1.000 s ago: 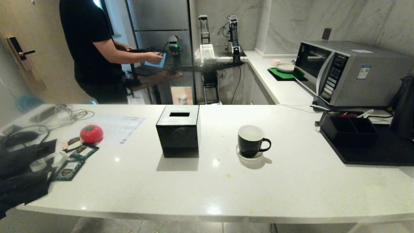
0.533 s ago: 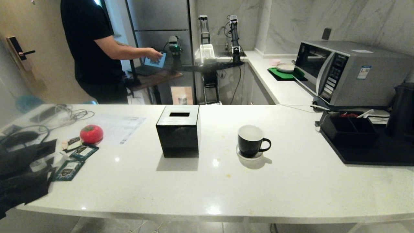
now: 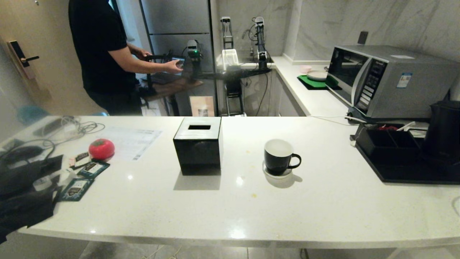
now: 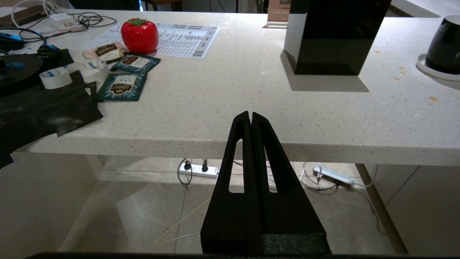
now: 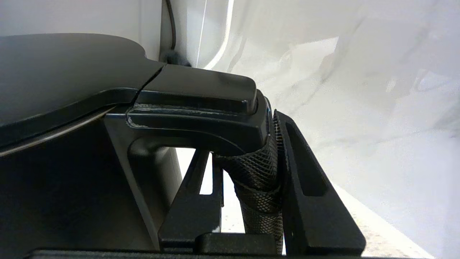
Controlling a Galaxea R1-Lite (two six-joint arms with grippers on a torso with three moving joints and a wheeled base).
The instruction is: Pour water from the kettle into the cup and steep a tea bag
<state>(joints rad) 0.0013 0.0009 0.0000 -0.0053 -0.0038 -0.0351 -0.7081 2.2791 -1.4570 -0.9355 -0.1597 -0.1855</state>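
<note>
kettle [image 3: 444,129] lower, further left | right claw [image 5: 248,187] gripping handle

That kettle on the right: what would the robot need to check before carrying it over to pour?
1. Grip: right end effector shut on the kettle handle: ok.
2. Kettle upright: ok.
3. Cup upright on its coaster, open top clear: ok.
4. Path from the kettle to the cup: only the black compartment tray lies between, low: ok.
5. Water in the kettle: cannot tell, lid closed.
6. Left end effector shut, above counter height, out of the way: ok.
</note>
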